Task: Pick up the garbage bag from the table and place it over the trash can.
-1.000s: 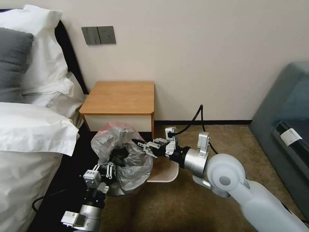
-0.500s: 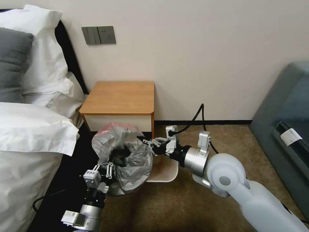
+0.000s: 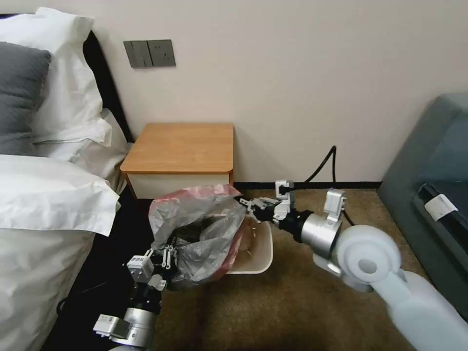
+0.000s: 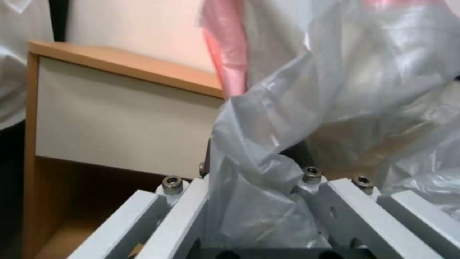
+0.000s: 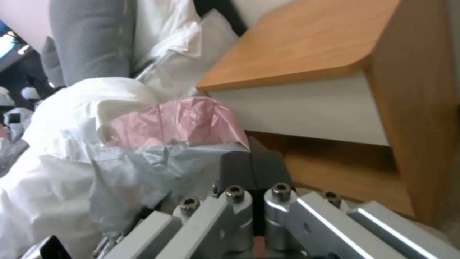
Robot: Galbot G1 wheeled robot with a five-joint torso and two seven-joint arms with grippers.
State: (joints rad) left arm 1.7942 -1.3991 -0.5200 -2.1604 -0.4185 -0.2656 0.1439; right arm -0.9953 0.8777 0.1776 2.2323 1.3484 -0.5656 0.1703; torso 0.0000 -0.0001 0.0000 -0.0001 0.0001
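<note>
Low in the frame's centre, the garbage bag (image 3: 197,234) hangs stretched between both hands over the left part of the trash can (image 3: 256,248). Right hand (image 3: 246,204) pinches its pink edge, pads together; left hand (image 3: 163,256) clamps the grey plastic lower left. Behind stands the nightstand (image 3: 183,146), bare, with the bed (image 3: 44,195) at left.

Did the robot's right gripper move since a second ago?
Yes. The right gripper, shut on the garbage bag, has shifted toward the robot's right, past the nightstand's right front corner, stretching the bag's edge over the trash can.
</note>
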